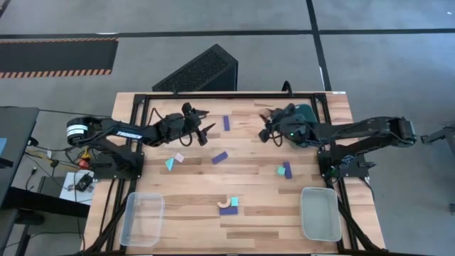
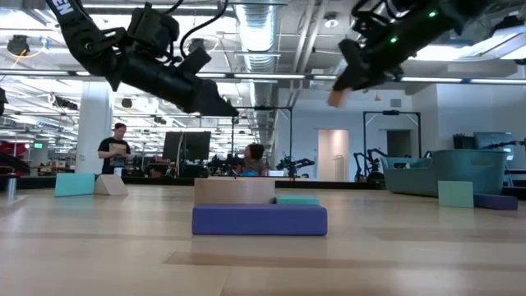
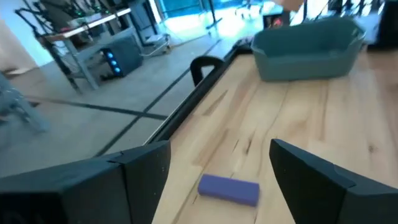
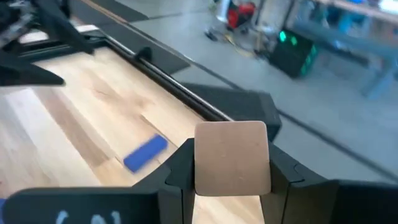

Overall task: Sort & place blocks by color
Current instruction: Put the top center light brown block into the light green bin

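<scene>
My right gripper (image 1: 264,132) hangs above the far middle of the table, shut on a pale wood block (image 4: 231,158); the low view also shows that block (image 2: 335,99). My left gripper (image 1: 205,126) stands open opposite it, also in the air, and touches nothing. A dark blue bar (image 3: 229,188) lies flat on the table ahead of the left gripper's spread fingers (image 3: 219,149). Another blue bar (image 1: 220,157), a teal wedge (image 1: 170,164), a teal cube (image 1: 281,170) and a wood arch (image 1: 226,204) beside a blue bar (image 2: 259,220) lie on the tabletop. My right gripper pinches the pale wood block by its two opposite side faces (image 4: 199,168) between its two fingers. The fingers (image 4: 177,171) come nearly level from the table's right. The block is lifted clear of the table, with one broad face turned toward the wrist camera.
Two clear plastic trays (image 1: 142,217) (image 1: 320,213) stand at the near left and near right corners. A dark teal bin (image 3: 308,46) sits at the far right, partly under my right arm. A black frame rail (image 1: 227,94) runs along the far edge.
</scene>
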You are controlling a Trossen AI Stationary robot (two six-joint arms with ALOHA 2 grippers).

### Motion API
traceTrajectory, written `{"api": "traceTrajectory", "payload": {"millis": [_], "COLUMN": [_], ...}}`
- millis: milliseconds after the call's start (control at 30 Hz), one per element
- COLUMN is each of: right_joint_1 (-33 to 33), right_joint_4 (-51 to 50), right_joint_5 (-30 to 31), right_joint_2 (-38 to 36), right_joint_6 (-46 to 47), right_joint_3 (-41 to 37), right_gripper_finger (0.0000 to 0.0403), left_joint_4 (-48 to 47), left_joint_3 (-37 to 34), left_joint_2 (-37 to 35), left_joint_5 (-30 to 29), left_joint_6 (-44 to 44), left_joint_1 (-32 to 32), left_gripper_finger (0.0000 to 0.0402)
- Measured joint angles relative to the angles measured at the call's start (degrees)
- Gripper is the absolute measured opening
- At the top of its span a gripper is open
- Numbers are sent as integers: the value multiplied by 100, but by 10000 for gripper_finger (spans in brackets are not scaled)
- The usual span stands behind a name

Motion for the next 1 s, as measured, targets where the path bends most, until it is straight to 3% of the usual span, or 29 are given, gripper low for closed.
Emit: {"api": "traceTrajectory", "payload": {"millis": [167,433,767,1000], "right_joint_1": [-80,-311,-908,-1281], "right_joint_4": [-1454,-3335,-4420,-4644], "right_joint_5": [-130,-544,-453,-781], "right_joint_2": [-490,-768,-703,-42], "right_joint_6": [1273,2881,3470,3641], "right_joint_3": [0,0,0,0], "right_gripper_finger": [130,133,134,150], "left_joint_4": [55,368,412,323], "left_joint_3": [0,0,0,0], "left_joint_2": [34,188,186,186], "left_joint_5": [782,782,735,587], "left_joint_6": [-236,-337,-434,-453], "left_joint_1": [203,215,215,213], "left_gripper_finger": [265,265,265,265]}}
